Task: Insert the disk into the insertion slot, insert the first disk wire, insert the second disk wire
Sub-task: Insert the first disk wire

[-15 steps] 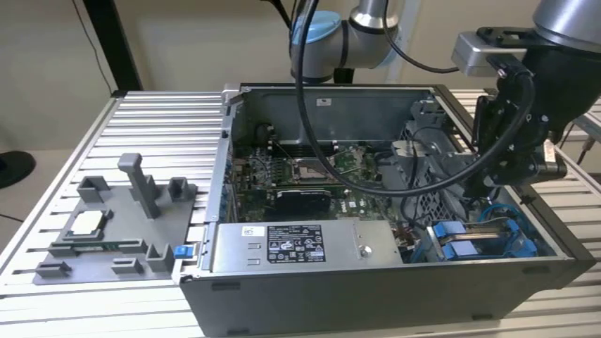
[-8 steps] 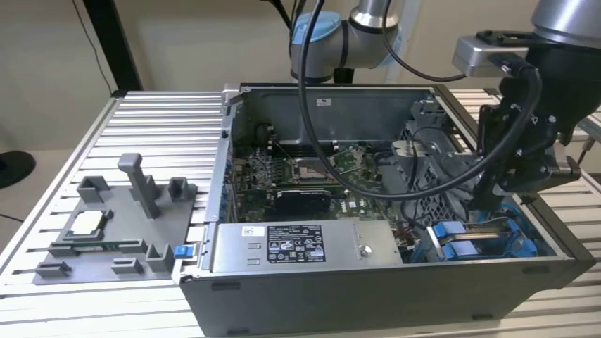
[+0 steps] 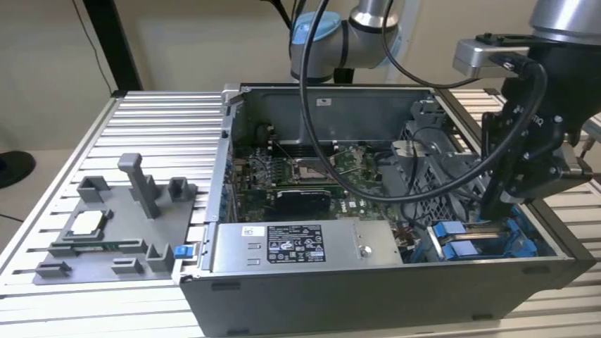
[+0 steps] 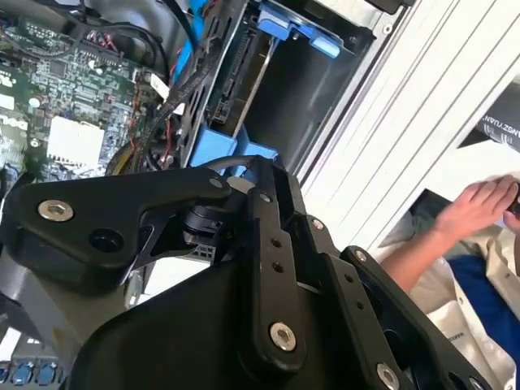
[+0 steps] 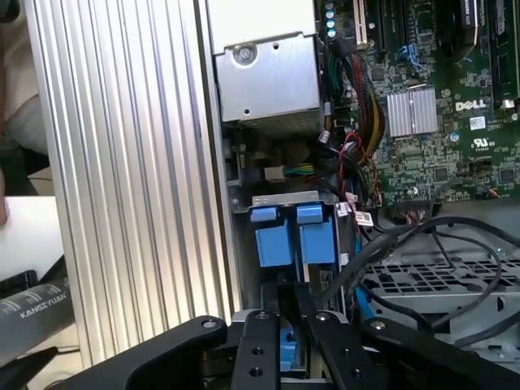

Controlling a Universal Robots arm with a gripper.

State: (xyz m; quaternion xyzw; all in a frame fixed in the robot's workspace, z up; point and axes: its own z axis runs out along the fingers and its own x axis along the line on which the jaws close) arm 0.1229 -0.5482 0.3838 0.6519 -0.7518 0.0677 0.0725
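The claw [image 5: 288, 302] was narrow, pinched on the disk [image 4: 246, 80] by its blue frame. The disk ran beyond its tips, largely inside the slot [image 4: 315, 91]. Seating looked nearly done, both wires seemingly not yet plugged.

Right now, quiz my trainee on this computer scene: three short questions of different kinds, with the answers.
1. True or false: the gripper is at the blue carriers in the case.
2. What lies to the exterior view's left of the case? A: a grey tray with posts. B: a keyboard. C: a monitor.
3. Fill in: the power supply bears a black-and-white ____.
Key: 1 true; 2 A; 3 label.
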